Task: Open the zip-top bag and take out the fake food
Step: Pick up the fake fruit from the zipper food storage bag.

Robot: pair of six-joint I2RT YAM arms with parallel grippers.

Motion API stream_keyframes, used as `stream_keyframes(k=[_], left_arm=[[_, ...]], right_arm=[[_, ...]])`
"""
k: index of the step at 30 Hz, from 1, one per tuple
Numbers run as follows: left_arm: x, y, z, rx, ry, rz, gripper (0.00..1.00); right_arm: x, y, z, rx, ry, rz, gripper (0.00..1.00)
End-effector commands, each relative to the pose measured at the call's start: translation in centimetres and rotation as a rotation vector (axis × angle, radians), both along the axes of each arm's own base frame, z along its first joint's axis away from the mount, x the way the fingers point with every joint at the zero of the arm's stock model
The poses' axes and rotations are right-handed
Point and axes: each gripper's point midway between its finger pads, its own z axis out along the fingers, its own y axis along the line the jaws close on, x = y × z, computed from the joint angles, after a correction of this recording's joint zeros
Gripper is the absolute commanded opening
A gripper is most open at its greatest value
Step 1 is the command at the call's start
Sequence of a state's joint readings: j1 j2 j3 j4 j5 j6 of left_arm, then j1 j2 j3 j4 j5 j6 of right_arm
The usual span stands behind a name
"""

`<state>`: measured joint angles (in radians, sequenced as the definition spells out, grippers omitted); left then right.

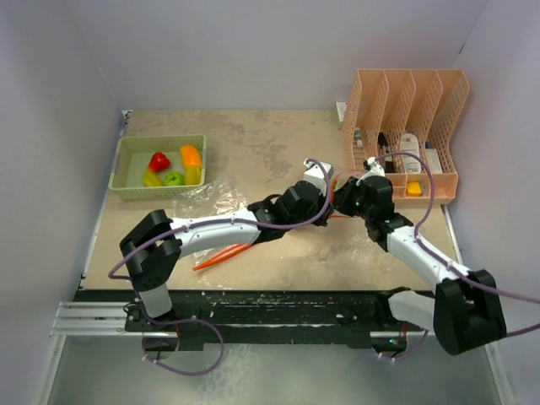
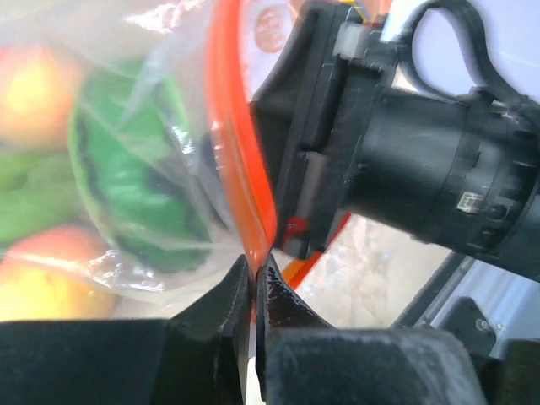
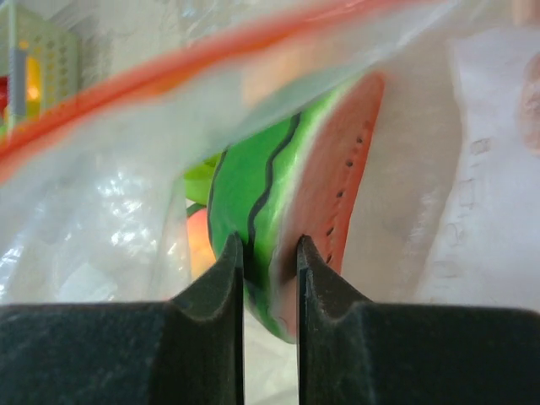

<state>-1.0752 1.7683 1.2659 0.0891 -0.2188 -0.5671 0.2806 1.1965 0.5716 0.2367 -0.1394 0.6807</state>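
Pinched orange zip rim (image 2: 229, 126) in left gripper (image 2: 254, 274), seemingly holding zip-top bag (image 2: 160, 51) open; clamped right gripper (image 3: 270, 257) on watermelon slice (image 3: 291, 181), likely for removal.

Bright, even light, faint shadows, wrist views blurred up close, possibly overexposed

The basket (image 1: 157, 193) is sitting behind-left of the bag (image 1: 211, 199), the rack (image 1: 405, 93) is standing behind-right of it, and a watermelon slice (image 3: 270, 202) is lying inside it.
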Motion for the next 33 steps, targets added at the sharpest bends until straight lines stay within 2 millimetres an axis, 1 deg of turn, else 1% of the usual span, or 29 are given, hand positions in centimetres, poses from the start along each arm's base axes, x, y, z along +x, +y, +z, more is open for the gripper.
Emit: stream_keyframes(k=[1,3,4,5,8,9,11,12,14,17,19,20,22,24,27,30,33], left_arm=[[7.6,8.2,-2.6,0.113,0.021,0.328,0.07],[7.9,8.4,-2.4,0.106,0.022,0.331,0.14],[7.9,8.5,-2.3,0.101,0.017,0.327,0.2],[7.8,8.3,-2.1,0.09,0.011,0.318,0.32],[7.4,8.0,-1.7,0.057,-0.005,0.284,0.6],[7.2,8.0,-1.7,0.05,-0.006,0.278,0.67],[7.1,8.2,-1.5,0.045,-0.013,0.272,0.77],[7.0,8.2,-1.5,0.044,-0.017,0.265,0.79],[6.8,8.1,-1.4,0.041,-0.022,0.249,0.81],[6.3,7.2,-1.3,0.02,-0.014,0.199,0.9],[5.8,6.7,-1.4,0.005,-0.006,0.169,0.98],[5.5,6.6,-1.2,-0.005,-0.011,0.16,1.0],[4.8,6.8,-0.7,-0.026,-0.035,0.146,0.99],[4.1,7.3,0.7,-0.057,-0.073,0.129,0.99],[2.4,7.8,3.7,-0.095,-0.166,0.081,0.99],[0.8,8.4,6.8,-0.133,-0.24,0.033,0.99],[0.0,9.5,8.4,-0.163,-0.272,0.022,0.99]], right_arm=[[-1.9,-0.6,2.3,-0.05,-0.015,0.024,0.0],[-2.2,-0.9,2.8,-0.057,-0.027,0.019,0.0],[-2.3,-0.9,3.1,-0.056,-0.032,0.021,0.0],[-2.4,-0.9,3.1,-0.054,-0.032,0.024,0.0],[-2.4,-0.7,2.9,-0.05,-0.026,0.031,0.0],[-2.3,-0.6,2.9,-0.047,-0.023,0.035,0.0],[-2.2,-0.3,2.8,-0.037,-0.02,0.048,0.0],[-2.2,-0.1,2.9,-0.03,-0.021,0.054,0.0],[-2.1,0.4,3.8,0.0,-0.048,0.074,0.0],[-1.8,0.8,5.3,0.042,-0.101,0.071,0.0],[-1.5,0.7,6.0,0.049,-0.122,0.058,0.0],[-1.4,0.7,6.2,0.048,-0.124,0.054,0.0],[-1.1,0.6,6.0,0.04,-0.115,0.049,0.0],[-0.9,0.5,5.3,0.029,-0.102,0.039,0.0],[-0.7,0.4,4.0,0.02,-0.08,0.033,0.0],[-0.4,0.5,3.4,0.021,-0.072,0.029,0.0],[-0.3,0.5,3.2,0.02,-0.067,0.028,0.0]])
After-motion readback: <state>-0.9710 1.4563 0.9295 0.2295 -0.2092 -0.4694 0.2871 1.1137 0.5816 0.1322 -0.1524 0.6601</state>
